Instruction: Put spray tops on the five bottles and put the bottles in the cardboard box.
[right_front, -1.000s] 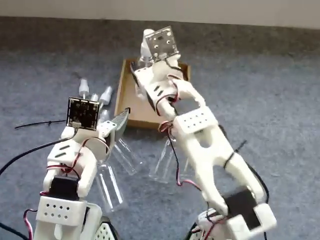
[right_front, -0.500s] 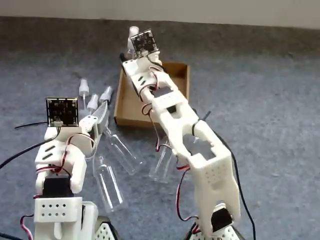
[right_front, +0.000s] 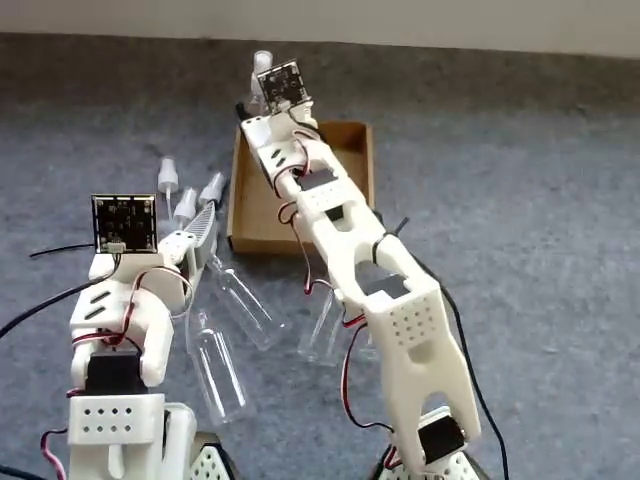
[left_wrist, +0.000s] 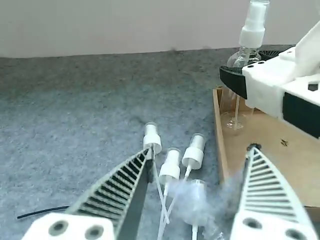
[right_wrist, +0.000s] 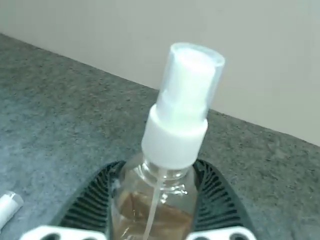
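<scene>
One capped bottle (right_wrist: 176, 125) in right tool (right_wrist: 158, 202)

On the worktop (right_front: 530, 200), towards the far middle: cardboard box (right_front: 258, 215). Inside its far left corner, upright: capped bottle (left_wrist: 240, 56), clasped on both sides by the right end effector (right_wrist: 155, 180), with the right arm stretched over the box from the near side. Left of the box, just beside its left wall: cluster of loose spray tops (right_front: 187, 203), close together. At their near edge, fingers spread wide apart: left end effector (left_wrist: 200, 151). Nearer than the box, on their sides:
- left bottle (right_front: 218, 370), beside the left arm
- middle bottle (right_front: 243, 300), just before the box's near left corner
- right bottle (right_front: 325, 328), partly under the right arm
</scene>
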